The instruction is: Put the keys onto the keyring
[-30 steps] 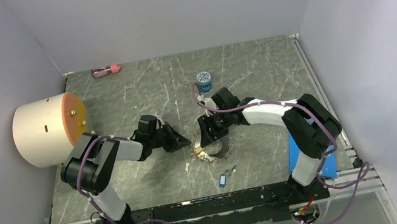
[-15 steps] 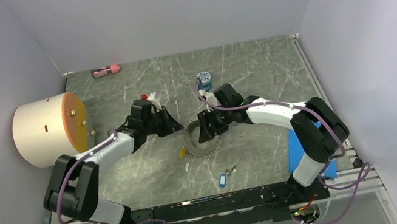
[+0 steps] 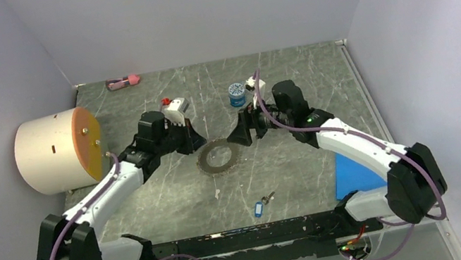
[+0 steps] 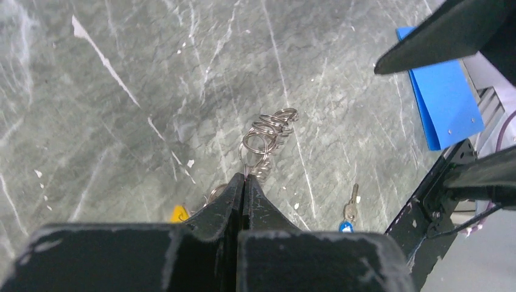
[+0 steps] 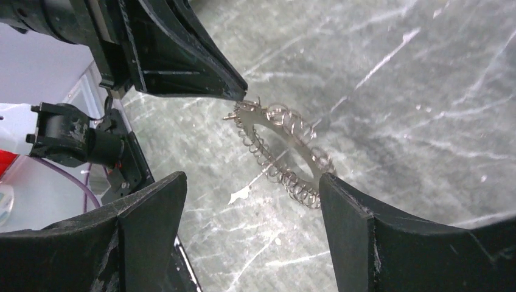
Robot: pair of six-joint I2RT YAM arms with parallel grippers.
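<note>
Keyring (image 4: 266, 137) is pinched by its edge in the left claw (image 4: 244, 177), fingers pressed right together on the wire, out past the middle of the bench (image 3: 176, 204). It looks lifted off the surface, but I can't be sure how far.

The right claw (image 5: 251, 177) is spread wide and holding nothing. It faces the ring from the other side with a gap between them.

So I'd say we're at the "one arm presents the ring" step. The blue key (image 3: 258, 209) isn't on it: that one lies on the near side of the bench, well apart from both claws. A yellow key head (image 4: 178, 213) peeks out just beside the left fingers. It could be hanging off the ring, honestly can't tell.

My guess for the next move is that the right arm grips the ring and takes it over from the left claw. Then it has to find the ring's opening, which I can't make out in any view. That'll need a fine grip on a thin flat thing, so fiddly.

Orientation-wise:
- **Ring:** it sits roughly level, since from above it reads as a near-full loop, slightly wider left to right. It stretches from the left claw's tip out toward the right claw.
- **Blue key:** it lies flat with its long axis on a diagonal, blue head toward the near edge and metal blade pointing away and to the right.
</note>
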